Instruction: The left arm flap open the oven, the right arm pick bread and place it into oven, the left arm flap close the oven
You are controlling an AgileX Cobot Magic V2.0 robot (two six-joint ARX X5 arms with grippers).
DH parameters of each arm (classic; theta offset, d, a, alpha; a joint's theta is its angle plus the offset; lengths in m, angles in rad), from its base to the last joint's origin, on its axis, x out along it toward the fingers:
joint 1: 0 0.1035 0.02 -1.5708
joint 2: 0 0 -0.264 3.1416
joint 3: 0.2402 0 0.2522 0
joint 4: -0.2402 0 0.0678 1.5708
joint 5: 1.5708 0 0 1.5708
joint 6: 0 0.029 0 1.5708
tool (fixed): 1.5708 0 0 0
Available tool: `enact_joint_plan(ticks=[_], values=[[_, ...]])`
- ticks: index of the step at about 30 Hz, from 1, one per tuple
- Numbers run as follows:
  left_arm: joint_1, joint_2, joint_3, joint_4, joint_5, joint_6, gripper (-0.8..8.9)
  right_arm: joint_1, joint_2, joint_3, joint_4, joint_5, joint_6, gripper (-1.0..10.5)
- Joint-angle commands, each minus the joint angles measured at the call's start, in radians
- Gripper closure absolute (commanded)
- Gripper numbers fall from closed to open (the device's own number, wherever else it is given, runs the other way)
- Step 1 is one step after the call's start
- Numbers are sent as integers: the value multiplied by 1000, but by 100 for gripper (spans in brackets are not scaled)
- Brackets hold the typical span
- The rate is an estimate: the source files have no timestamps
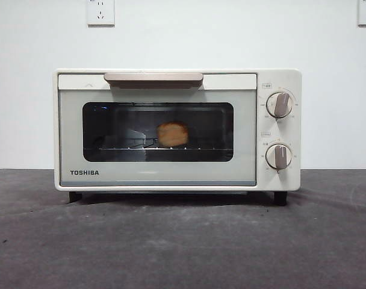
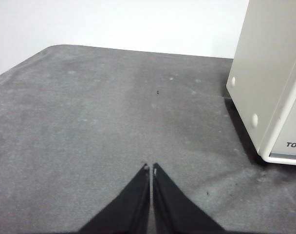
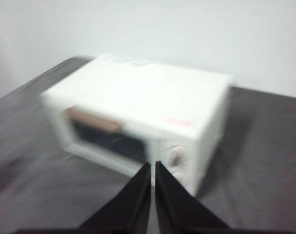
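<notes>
The cream-white TOSHIBA oven (image 1: 177, 129) stands on the dark grey table with its glass door shut. The golden-brown bread (image 1: 173, 133) lies on the rack inside, seen through the window. My left gripper (image 2: 151, 168) is shut and empty, low over the table to the left of the oven's side wall (image 2: 272, 83). My right gripper (image 3: 152, 165) is shut and empty, held above and in front of the oven (image 3: 143, 122), near its knob side; that view is blurred. Neither arm shows in the front view.
The oven has a beige bar handle (image 1: 153, 78) along the door's top and two beige knobs (image 1: 280, 104) at its right. A white wall with two sockets (image 1: 100, 12) stands behind. Grey table (image 1: 183, 247) lies in front of the oven.
</notes>
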Motion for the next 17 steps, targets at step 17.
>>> enact_joint_plan(ticks=[17], values=[[2, -2, -21, -6, 1, -3, 794, -478, -428, -1023, 694, 27, -87, 936]])
